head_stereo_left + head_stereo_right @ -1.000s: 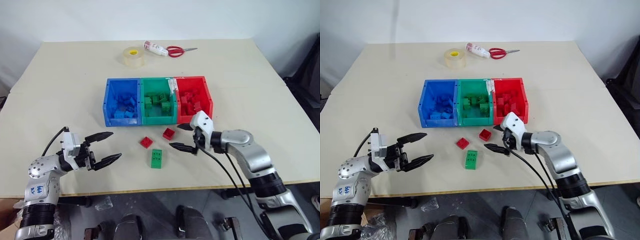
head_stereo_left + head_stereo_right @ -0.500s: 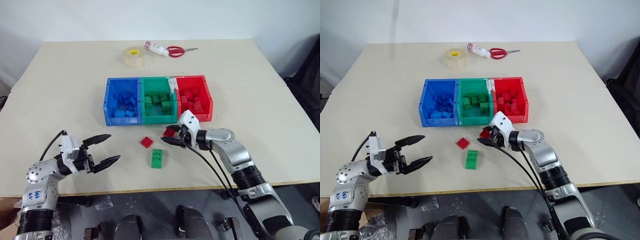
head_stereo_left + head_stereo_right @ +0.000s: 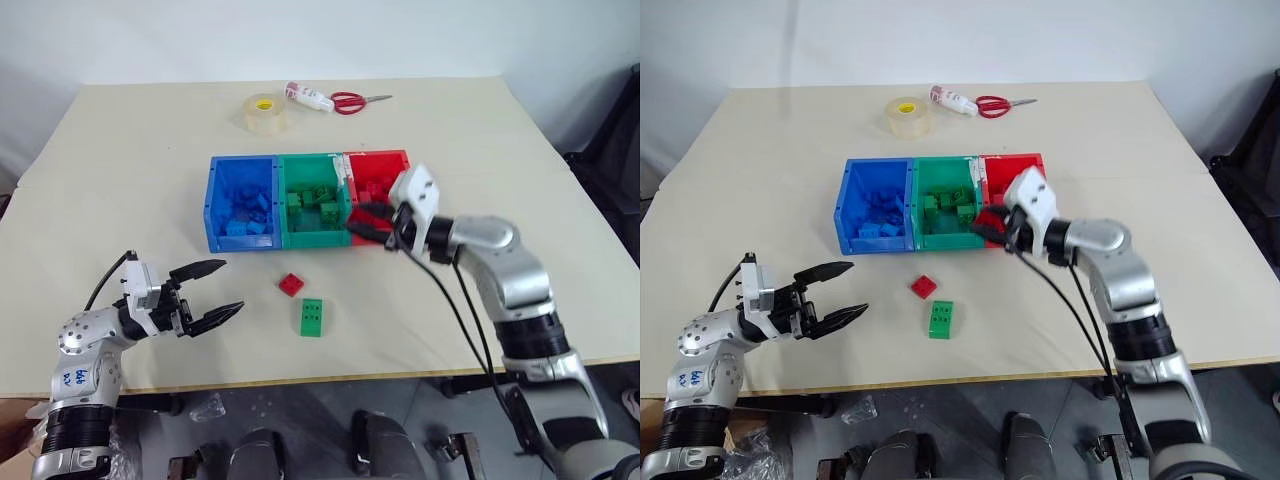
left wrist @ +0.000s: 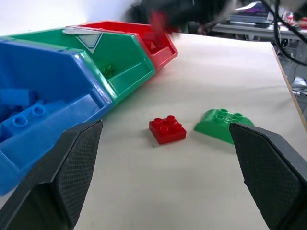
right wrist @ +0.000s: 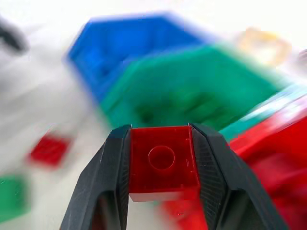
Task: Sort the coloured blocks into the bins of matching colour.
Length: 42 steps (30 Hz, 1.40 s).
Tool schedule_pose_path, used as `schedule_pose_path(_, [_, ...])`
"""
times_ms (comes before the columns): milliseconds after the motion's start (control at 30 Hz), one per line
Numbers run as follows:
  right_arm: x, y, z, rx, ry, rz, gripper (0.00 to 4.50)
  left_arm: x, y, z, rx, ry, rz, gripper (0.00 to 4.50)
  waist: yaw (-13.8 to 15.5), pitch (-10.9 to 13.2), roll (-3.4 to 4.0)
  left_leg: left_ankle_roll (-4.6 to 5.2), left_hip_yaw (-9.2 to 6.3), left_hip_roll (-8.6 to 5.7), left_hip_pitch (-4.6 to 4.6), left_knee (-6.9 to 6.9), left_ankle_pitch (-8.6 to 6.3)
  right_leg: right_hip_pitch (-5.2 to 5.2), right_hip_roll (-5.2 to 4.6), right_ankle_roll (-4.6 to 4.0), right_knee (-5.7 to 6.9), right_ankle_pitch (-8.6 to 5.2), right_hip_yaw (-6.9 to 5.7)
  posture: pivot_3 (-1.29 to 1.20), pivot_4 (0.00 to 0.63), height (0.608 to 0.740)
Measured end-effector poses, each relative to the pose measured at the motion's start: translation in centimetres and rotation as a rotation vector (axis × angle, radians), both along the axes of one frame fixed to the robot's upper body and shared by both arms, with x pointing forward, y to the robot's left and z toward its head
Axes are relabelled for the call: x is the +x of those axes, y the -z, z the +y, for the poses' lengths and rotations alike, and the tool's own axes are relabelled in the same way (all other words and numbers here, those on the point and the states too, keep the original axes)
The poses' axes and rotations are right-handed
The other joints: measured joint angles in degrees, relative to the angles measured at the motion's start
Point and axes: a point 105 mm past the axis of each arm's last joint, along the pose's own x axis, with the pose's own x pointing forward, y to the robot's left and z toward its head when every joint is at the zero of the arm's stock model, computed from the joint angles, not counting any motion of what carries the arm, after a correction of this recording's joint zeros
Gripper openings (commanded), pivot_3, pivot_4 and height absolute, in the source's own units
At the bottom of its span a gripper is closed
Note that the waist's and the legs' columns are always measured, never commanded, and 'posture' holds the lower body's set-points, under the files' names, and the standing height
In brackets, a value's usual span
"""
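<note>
My right gripper (image 3: 366, 222) is shut on a small red block (image 5: 162, 165) and hangs raised above the front edge of the bins, about where the green bin (image 3: 318, 238) meets the red bin (image 3: 400, 160). The blue bin (image 3: 214, 215) joins them on the left. All three hold several blocks of their own colour. On the table in front of the bins lie a red block (image 3: 291, 284) and a longer green block (image 3: 312, 317). Well to the left of both, near the table's front edge, my left gripper (image 3: 230, 286) stands open and holds nothing.
At the back of the table lie a tape roll (image 3: 266, 112), a white tube (image 3: 310, 97) and red-handled scissors (image 3: 352, 100). Bare tabletop spreads to the left and right of the bins. The table's front edge runs just in front of the left gripper.
The right gripper shut on a red block lying in front of the bins, then lifted it up towards the red bin. The left gripper stayed where it was, open.
</note>
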Motion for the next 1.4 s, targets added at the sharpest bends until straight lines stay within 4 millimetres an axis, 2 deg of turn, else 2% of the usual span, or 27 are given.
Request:
schedule_pose_path(33, [0.6,-0.8,-0.4,0.006,0.025,-0.022,1.44,0.0,0.0,-0.1,-0.001,0.006,-0.002,4.50,0.0,0.0,0.00,0.00,0.00,0.00,-0.02,0.00,0.00,0.00,0.00,0.00,-0.02,0.00,0.00,0.00,0.150,0.740])
schedule_pose_path(133, [3.0,-1.9,-1.6,0.003,0.109,-0.051,2.49,0.5,-0.2,-0.3,-0.004,0.016,-0.010,4.50,-0.1,0.0,-0.01,0.00,0.03,-0.01,-0.01,0.00,0.00,0.01,0.00,0.01,-0.04,0.00,0.00,0.00,0.150,0.740])
schedule_pose_path(233, [4.6,-1.3,-2.5,-0.007,0.156,-0.039,3.50,0.6,-0.2,-0.4,-0.002,0.022,-0.012,4.50,-0.1,0.0,0.00,0.00,0.04,-0.02,-0.03,-0.05,0.00,0.00,0.00,0.01,-0.08,0.01,0.00,0.00,0.150,0.740])
schedule_pose_path(333, [5.2,-0.3,-3.2,-0.021,0.181,-0.025,4.49,0.6,-0.2,-0.4,-0.001,0.024,-0.013,4.50,-0.2,0.0,0.01,0.00,0.04,-0.02,-0.04,-0.06,0.00,0.00,0.00,0.02,-0.10,0.01,0.00,0.00,0.150,0.740])
schedule_pose_path(533, [5.0,-0.2,-3.0,-0.035,0.145,-0.035,4.49,0.5,-0.2,-0.4,0.001,0.025,-0.018,4.50,-0.7,0.0,0.02,-0.01,0.04,0.00,-0.03,-0.04,0.00,0.00,0.00,0.03,-0.07,0.01,0.00,0.00,0.150,0.740])
schedule_pose_path(633, [3.9,0.0,-3.0,-0.056,0.095,-0.037,4.49,0.5,-0.1,-0.4,0.002,0.026,-0.016,4.50,-0.9,0.0,0.02,0.00,0.02,-0.01,-0.05,-0.06,0.00,0.00,0.00,0.03,-0.09,0.01,0.00,0.00,0.150,0.740])
schedule_pose_path(700, [2.1,1.0,-3.6,-0.089,0.028,-0.015,4.49,0.4,-0.1,-0.5,0.003,0.033,-0.015,4.50,-0.5,0.0,0.02,0.01,0.00,-0.02,-0.07,-0.06,-0.01,0.01,-0.01,0.03,-0.12,0.02,-0.01,0.00,0.150,0.740])
schedule_pose_path(800, [0.7,2.3,-3.8,-0.108,-0.027,0.038,4.49,0.4,0.0,-0.5,0.004,0.037,-0.013,4.50,-0.3,0.0,0.02,0.01,0.03,-0.02,-0.06,0.03,-0.01,0.01,-0.01,0.06,-0.10,0.03,0.02,0.00,0.150,0.740])
schedule_pose_path(833, [-1.7,3.1,-5.2,-0.147,-0.066,0.047,4.49,0.6,-0.3,-1.3,0.007,0.072,-0.026,4.50,0.2,0.0,0.01,-0.02,-0.09,0.01,-0.04,-0.05,0.01,0.03,0.00,0.01,-0.08,0.00,-0.10,0.00,0.150,0.740])
schedule_pose_path(900, [-4.4,5.1,-7.0,-0.194,-0.089,0.119,4.49,0.6,-0.1,-0.9,0.009,0.066,-0.015,4.50,0.9,0.0,0.02,-0.03,-0.15,-0.01,-0.10,-0.07,-0.02,0.04,-0.02,-0.01,-0.16,-0.01,-0.17,0.00,0.150,0.740])
schedule_pose_path(1000, [-7.3,7.0,-9.0,-0.237,-0.102,0.210,4.49,0.7,0.1,-0.8,0.008,0.072,0.000,4.50,0.9,0.0,0.01,0.05,-0.05,-0.05,-0.12,0.06,-0.07,0.05,-0.05,0.10,-0.25,0.05,-0.09,0.00,0.150,0.740])
schedule_pose_path(1100, [-9.1,7.0,-11.0,-0.292,-0.077,0.242,4.49,0.8,0.1,-0.7,0.009,0.080,0.001,4.50,0.4,0.0,0.00,0.06,-0.04,-0.03,0.00,0.08,-0.06,0.11,-0.05,0.09,-0.25,0.05,-0.05,0.00,0.150,0.740])
schedule_pose_path(1233, [-9.8,6.6,-11.8,-0.308,-0.054,0.244,4.49,1.0,-0.1,-0.6,0.011,0.088,0.001,4.50,0.2,0.0,0.00,0.00,-0.05,-0.01,0.07,0.06,-0.03,0.09,-0.04,0.00,-0.23,0.00,-0.05,0.00,0.150,0.740])
schedule_pose_path(1400, [-9.9,6.3,-10.8,-0.314,-0.079,0.234,4.49,1.4,-0.1,-0.5,0.020,0.084,0.007,4.50,0.4,0.0,0.00,0.01,-0.05,-0.02,0.04,0.07,-0.04,0.10,-0.04,0.02,-0.22,0.01,-0.06,0.00,0.150,0.740])
